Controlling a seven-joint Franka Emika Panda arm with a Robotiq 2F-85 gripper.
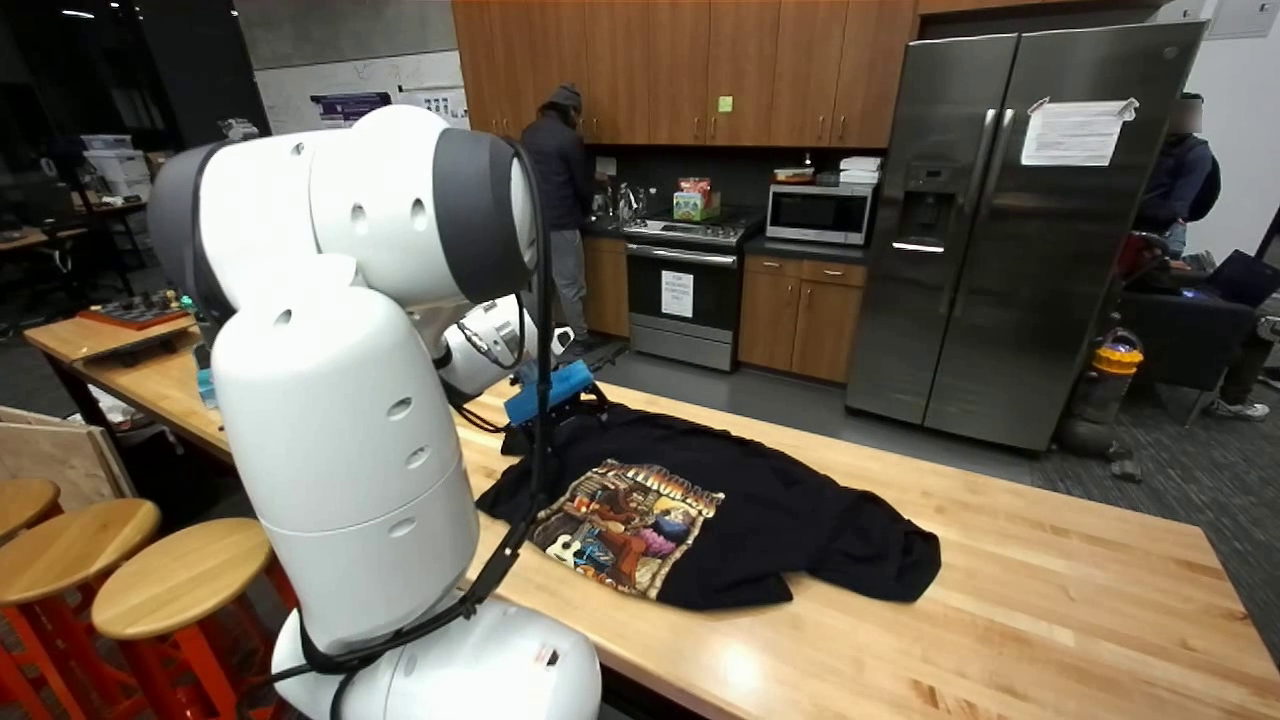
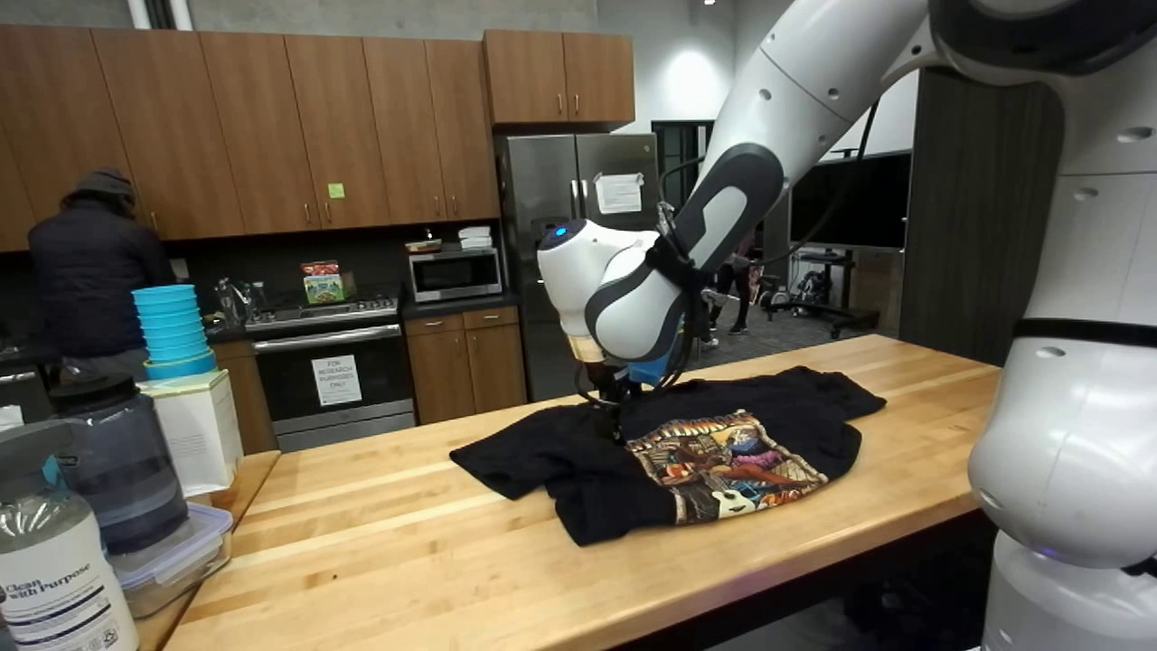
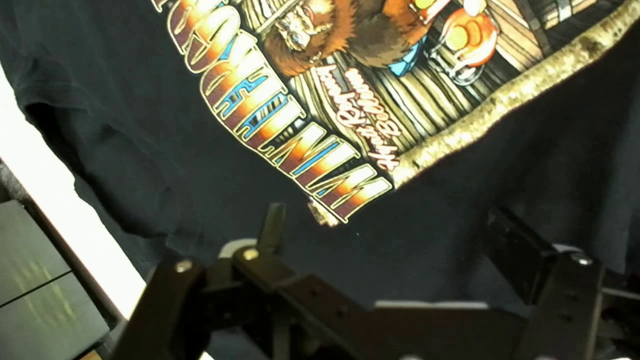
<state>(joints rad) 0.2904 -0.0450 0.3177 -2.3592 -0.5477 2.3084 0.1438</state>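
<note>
Wrist view: the gripper stands over the shirt with its jaws wide apart, flat dark cloth in the gap and nothing pinched. One of the fingers is just beside the corner of the print where the letters begin; the opposite one is well across from it, over plain cloth with soft shadows.

In both exterior views we find the shirt spread on the table, a little rumpled, print side up. The arm reaches down to it, with the gripper near the print. Black fingers on black cloth make a poor view, so we cannot say whether the tips touch the shirt or hang just above it.

We judge the step in hand to be lining up for a grasp: the gripper is still moving, the hold not yet made. The next move, as we read it, calls for settling the tips onto the cloth and drawing the jaws together slowly enough to raise a fold between them. Flat cloth offers little to bite on, so we would keep the tips low and level. Pressing too hard could drag the shirt; closing too high would likely catch nothing.
</note>
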